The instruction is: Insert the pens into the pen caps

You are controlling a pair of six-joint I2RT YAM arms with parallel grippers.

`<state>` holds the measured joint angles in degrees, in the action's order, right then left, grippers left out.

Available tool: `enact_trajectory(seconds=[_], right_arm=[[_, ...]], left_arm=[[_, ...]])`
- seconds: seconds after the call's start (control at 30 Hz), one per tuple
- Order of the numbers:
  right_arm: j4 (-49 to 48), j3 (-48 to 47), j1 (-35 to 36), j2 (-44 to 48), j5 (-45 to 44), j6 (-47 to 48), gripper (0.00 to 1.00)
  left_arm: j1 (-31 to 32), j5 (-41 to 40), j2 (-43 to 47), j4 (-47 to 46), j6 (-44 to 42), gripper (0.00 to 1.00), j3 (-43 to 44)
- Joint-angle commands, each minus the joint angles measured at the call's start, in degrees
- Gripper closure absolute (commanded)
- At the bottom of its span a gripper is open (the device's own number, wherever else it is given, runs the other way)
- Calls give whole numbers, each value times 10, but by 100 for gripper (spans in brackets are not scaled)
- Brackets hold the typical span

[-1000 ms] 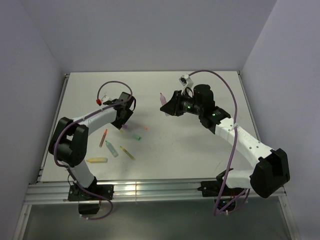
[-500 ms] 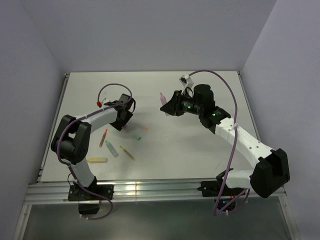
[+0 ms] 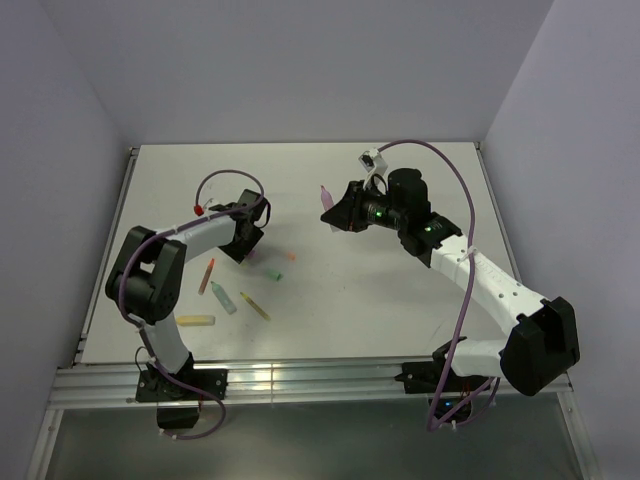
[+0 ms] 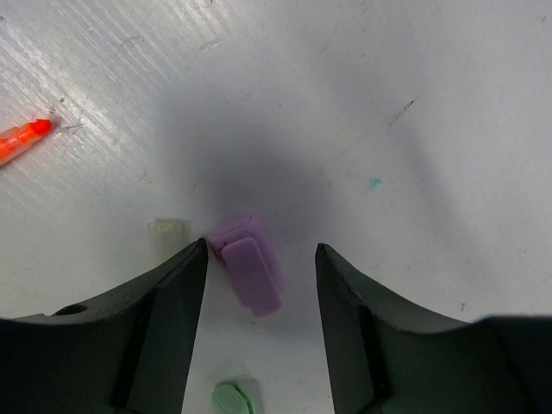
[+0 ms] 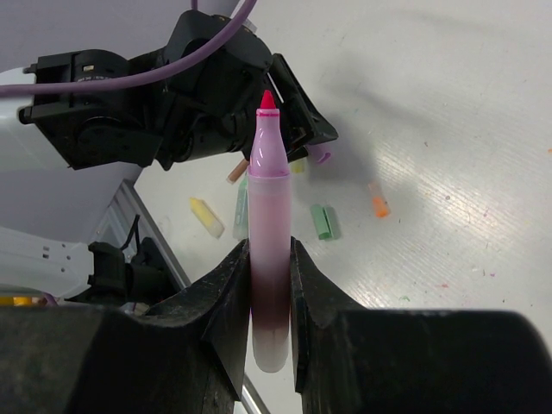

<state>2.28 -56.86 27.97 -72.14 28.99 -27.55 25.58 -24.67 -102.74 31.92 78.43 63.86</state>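
Observation:
My left gripper [image 4: 260, 259] is low over the table, open, its jaws on either side of a purple pen cap [image 4: 247, 263] that lies flat. The cap sits close against the left finger [image 4: 177, 293], with a clear gap to the right one. In the top view this gripper [image 3: 245, 250] is left of centre. My right gripper [image 5: 270, 259] is shut on a pink-purple pen [image 5: 269, 198] and holds it upright above the table [image 3: 325, 198], tip outward. An orange pen [image 3: 207, 275], a mint green pen [image 3: 225, 300], an olive-yellow pen [image 3: 255, 306] and a yellow pen [image 3: 194, 320] lie loose.
A green cap [image 4: 231, 398] lies just in front and to the right of the purple one and a pale yellow cap [image 4: 168, 231] just outside the left finger. An orange cap [image 3: 292, 256] lies further right. The table's metal rail [image 3: 300, 378] runs along the near edge.
My left gripper has shifted slightly toward the purple cap and its jaws have narrowed a little. The right arm and its pen have stayed still.

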Motion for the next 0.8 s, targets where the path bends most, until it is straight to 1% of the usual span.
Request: enact_trajectory(seconds=[0.0,0.1,0.37,0.5,0.57,0.73,0.77], right_arm=[[-9,-1,-6,2,6,7,100],[-9,-1,-6,-2,12,7,100],[-8,-2,-7,-3,21,6,100],[-6,-3,-7,-3,24,6,100],[-4,-5,-8,-4,29,5,100],[-6,-4,-9,-7,36,3,100],[-7,-4,-9,-7,38,2,100]], left_arm=[[-2,1,-17,-1,-3,42,12],[-3,-7,-33,20,-6,43,28],[-3,-11,-49,31,-13,50,37],[-4,-2,-62,30,-23,55,41],[-3,1,-69,29,-33,59,46],[-4,15,-89,21,-41,64,43],[-5,17,-91,19,-43,68,43]])
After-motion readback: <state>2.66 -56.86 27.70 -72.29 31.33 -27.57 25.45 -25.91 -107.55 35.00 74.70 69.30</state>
